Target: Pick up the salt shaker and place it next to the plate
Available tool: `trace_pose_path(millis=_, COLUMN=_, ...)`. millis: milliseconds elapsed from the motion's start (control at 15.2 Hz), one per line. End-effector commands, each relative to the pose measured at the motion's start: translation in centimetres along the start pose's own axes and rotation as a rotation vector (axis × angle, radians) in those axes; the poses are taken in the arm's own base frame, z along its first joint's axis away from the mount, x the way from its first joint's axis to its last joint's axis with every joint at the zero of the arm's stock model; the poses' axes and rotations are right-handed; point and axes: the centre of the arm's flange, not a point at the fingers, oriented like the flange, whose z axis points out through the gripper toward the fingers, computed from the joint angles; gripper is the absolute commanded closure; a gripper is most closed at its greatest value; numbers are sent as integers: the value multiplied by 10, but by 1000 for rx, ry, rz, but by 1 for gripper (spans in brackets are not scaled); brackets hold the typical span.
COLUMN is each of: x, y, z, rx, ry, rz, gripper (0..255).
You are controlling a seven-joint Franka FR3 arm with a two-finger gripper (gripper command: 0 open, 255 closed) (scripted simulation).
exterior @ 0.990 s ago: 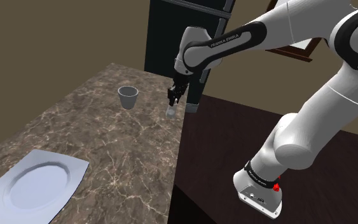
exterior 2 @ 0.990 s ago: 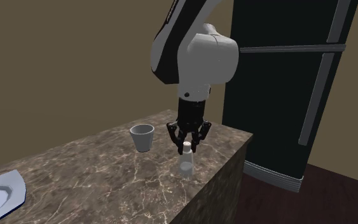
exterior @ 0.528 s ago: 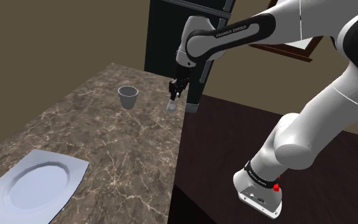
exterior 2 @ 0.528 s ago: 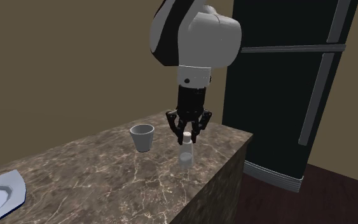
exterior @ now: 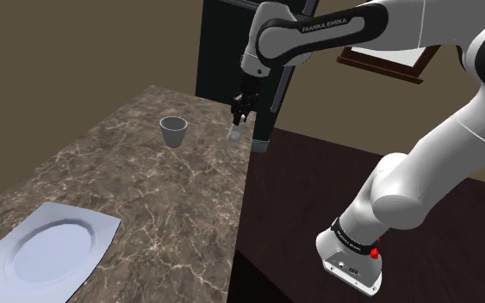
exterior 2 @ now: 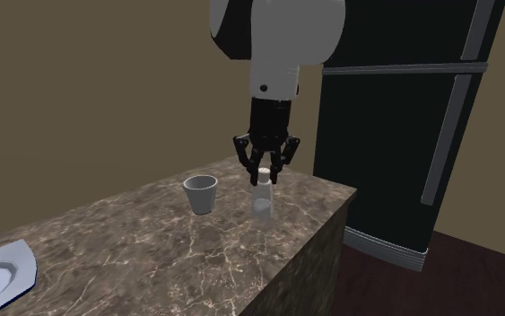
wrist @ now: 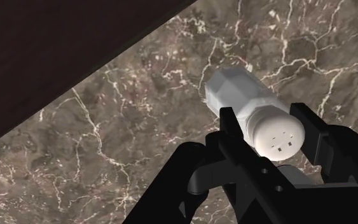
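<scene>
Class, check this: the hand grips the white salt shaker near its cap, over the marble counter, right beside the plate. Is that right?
No. The salt shaker in the hand is not beside the plate: it is near the cup, and the plate lies at the counter's other end. The shoulder view shows this. The rest holds.

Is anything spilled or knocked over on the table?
No, nothing looks wrong. The claw holds the salt shaker upright by its cap, the cup stands upright, and the plate lies flat on the table.
</scene>
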Motion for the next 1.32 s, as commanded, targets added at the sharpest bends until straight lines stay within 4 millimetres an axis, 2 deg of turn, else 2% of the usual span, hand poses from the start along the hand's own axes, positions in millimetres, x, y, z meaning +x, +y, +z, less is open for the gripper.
trace_pose_path(millis=0, x=0, y=1, z=-10, rx=0, ry=0, rz=0, gripper=255)
trace_pose_path(millis=1056, x=1, y=-6, z=-95, rx=0, ry=0, rz=0, gripper=255)
trace_pose_path(millis=1122, x=1, y=-6, z=-96, rx=0, ry=0, rz=0, gripper=255)
trace_pose_path(millis=1254, x=-5, y=-31, z=-94, rx=0, ry=0, rz=0, gripper=255)
